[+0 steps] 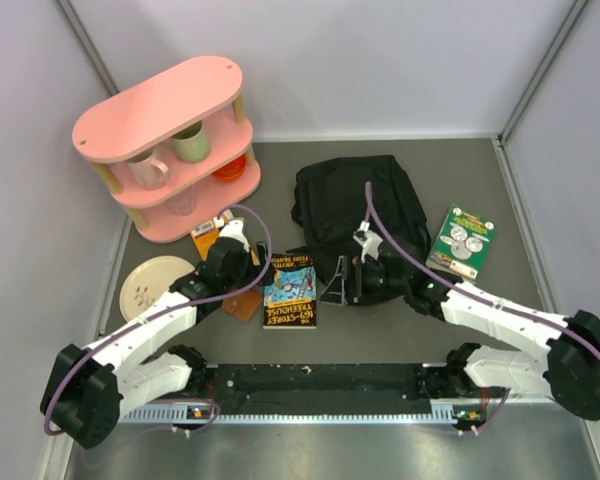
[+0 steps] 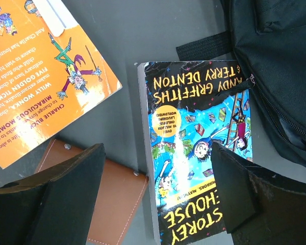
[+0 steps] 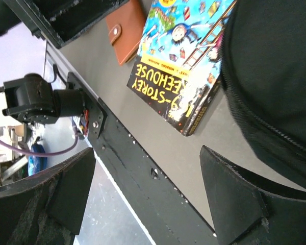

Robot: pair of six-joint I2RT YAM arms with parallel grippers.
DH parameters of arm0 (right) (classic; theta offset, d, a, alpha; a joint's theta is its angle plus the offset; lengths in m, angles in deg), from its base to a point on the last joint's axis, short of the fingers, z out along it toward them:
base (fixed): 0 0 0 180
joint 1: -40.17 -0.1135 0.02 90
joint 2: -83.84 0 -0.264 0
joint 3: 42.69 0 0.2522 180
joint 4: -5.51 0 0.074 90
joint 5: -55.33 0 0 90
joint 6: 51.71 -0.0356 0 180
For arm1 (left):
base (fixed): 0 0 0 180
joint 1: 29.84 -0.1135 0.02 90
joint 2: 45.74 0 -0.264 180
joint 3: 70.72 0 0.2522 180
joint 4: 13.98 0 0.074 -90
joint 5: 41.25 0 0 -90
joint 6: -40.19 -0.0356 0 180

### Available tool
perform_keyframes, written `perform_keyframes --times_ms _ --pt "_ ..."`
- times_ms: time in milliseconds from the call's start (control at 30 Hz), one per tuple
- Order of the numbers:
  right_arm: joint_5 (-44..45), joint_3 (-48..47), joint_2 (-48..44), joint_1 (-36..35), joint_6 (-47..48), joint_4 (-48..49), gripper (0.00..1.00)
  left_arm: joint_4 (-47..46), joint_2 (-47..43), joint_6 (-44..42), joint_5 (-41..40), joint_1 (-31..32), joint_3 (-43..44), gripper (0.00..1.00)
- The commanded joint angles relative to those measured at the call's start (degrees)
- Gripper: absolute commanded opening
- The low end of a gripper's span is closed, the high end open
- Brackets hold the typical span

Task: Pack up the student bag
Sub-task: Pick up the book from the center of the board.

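The student bag (image 1: 360, 205), a floppy black backpack, lies at the middle back of the table; it also shows in the left wrist view (image 2: 280, 66) and the right wrist view (image 3: 275, 76). A blue and black Treehouse book (image 1: 290, 290) lies flat in front of it. My left gripper (image 1: 252, 280) is open and empty, hovering over the left edge of that book (image 2: 194, 132) and a brown wallet (image 2: 112, 199). My right gripper (image 1: 338, 283) is open and empty, low beside the bag's front edge, with the book (image 3: 178, 66) ahead of it.
An orange book (image 1: 208, 235) lies partly under my left arm, also in the left wrist view (image 2: 41, 76). A green book (image 1: 462, 240) lies right of the bag. A pink shelf (image 1: 170, 110) with mugs stands back left, a plate (image 1: 155, 285) in front of it.
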Motion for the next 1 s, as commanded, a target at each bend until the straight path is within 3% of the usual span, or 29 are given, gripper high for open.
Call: perform_keyframes --times_ms 0,267,467,700,833,967 --pt "0.70 -3.99 5.72 -4.26 -1.42 5.62 0.83 -1.01 0.80 1.63 1.09 0.06 -0.73 0.89" --pt "5.10 -2.67 16.55 -6.02 -11.35 13.08 0.77 -5.84 6.51 2.69 5.84 0.06 -1.70 0.88" --pt "7.73 -3.28 20.85 -6.55 -13.03 14.50 0.75 -8.12 10.20 4.10 6.72 0.06 -2.13 0.85" --pt "10.02 -4.16 25.51 -6.55 -14.26 14.94 0.70 -15.95 9.07 5.77 14.27 0.06 -5.56 0.81" --pt "10.64 -3.99 27.89 -6.64 -15.40 16.17 0.68 -16.56 7.84 5.95 15.68 0.06 -6.27 0.74" --pt "8.80 -4.34 30.70 -6.55 -16.02 18.36 0.65 -17.79 6.61 7.34 17.26 0.15 -7.23 0.60"
